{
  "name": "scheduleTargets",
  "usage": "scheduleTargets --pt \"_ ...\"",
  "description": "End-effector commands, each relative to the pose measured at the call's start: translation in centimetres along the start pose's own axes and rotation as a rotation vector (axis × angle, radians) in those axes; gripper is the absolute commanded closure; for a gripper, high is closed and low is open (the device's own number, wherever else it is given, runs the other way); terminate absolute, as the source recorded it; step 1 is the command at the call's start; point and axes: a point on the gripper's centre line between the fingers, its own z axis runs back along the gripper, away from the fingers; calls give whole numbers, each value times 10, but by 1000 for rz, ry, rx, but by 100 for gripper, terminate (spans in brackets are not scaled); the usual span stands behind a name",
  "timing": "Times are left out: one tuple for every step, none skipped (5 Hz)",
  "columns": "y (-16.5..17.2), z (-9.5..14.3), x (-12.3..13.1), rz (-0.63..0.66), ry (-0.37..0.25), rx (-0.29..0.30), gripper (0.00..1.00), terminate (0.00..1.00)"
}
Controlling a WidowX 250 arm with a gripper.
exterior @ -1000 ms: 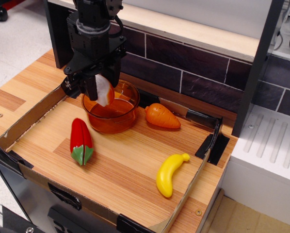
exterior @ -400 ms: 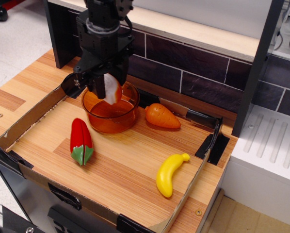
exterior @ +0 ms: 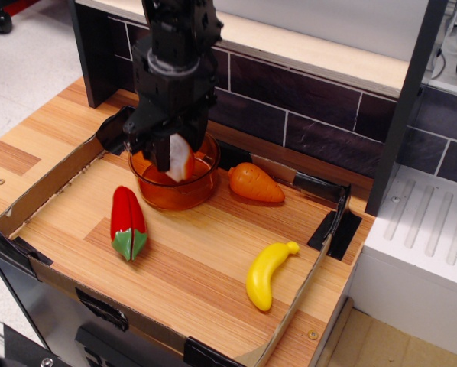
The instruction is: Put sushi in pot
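The translucent orange pot (exterior: 175, 191) stands at the back left of the tray. My black gripper (exterior: 175, 157) hangs right over the pot, shut on the sushi (exterior: 180, 158), a white rice-like piece with an orange side. The sushi points down into the pot's opening, its lower end at about rim height. I cannot tell whether it touches the pot's bottom.
A cardboard-walled wooden tray (exterior: 49, 187) holds a red pepper (exterior: 128, 222) left of centre, an orange carrot (exterior: 255, 183) just right of the pot and a yellow banana (exterior: 267, 274) at the front right. A dark tiled wall (exterior: 305, 99) stands behind.
My gripper has moved to the right and a little down with the sushi, from the pot's left rim to over its middle.
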Motion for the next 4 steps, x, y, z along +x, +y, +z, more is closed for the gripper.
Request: scheduleTargets --pt "-1 7 7 44 -7 -39 0 0" --pt "-2 17 13 57 41 -54 0 0" --pt "-3 37 20 79 23 -114 0 0" --pt "0 73 27 101 5 -252 0 100"
